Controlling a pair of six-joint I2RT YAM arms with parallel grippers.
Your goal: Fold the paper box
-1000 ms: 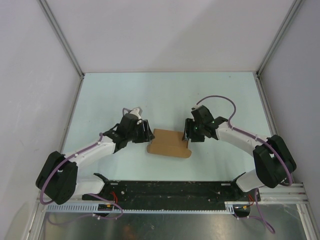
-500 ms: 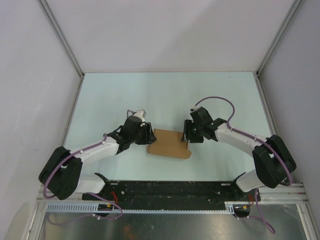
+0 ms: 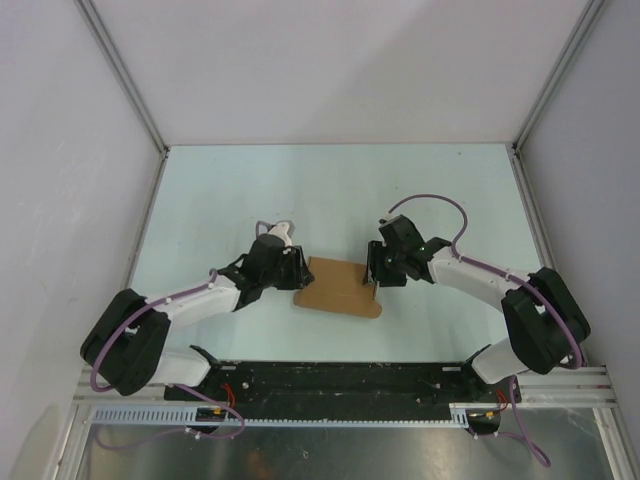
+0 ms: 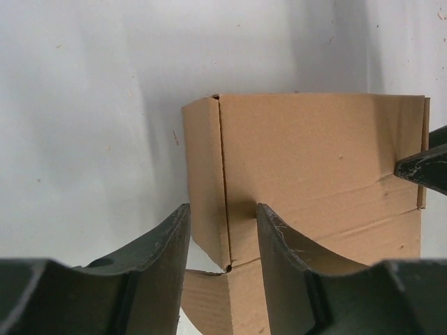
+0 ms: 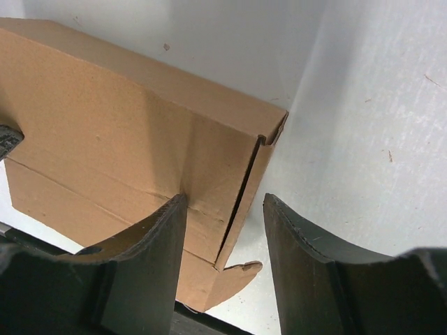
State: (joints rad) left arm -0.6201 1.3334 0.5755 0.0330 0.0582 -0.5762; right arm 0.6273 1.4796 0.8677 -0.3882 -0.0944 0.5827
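**Top external view**
- Paper box: plain brown kraft cardboard, shallow and rectangular. It lies flat on the pale counter, near the middle, between the two arms.
- Left hand: at the box's left end, fingertips over its edge.
- Right hand: at the box's right end, fingertips over that edge.
- Purple cable: loops above the right arm; a matching one runs along the left arm.
- Black rail: along the near edge, carrying both arm bases.
- White walls: enclose the counter on three sides.

**Left wrist view**
- Paper box: top face brown and unmarked, with one long crease across it. The narrow left end wall is folded down along a sharp scored line. A loose flap shows below the near corner.
- Left hand: jaws parted, astride the left end wall, one finger outside the wall and the other over the top face. The gap is much wider than the cardboard, so nothing is clamped.
- The dark tip of the right hand's finger rests at the box's far end.

**Right wrist view**
- Paper box: right end wall standing slightly ajar from the top face, with a dark slit along the corner. A rounded tab sticks out at the bottom.
- Right hand: jaws parted, astride the end wall. The inner finger is on the top face. The outer finger stands clear of the wall with bare counter between, so there is no grip.
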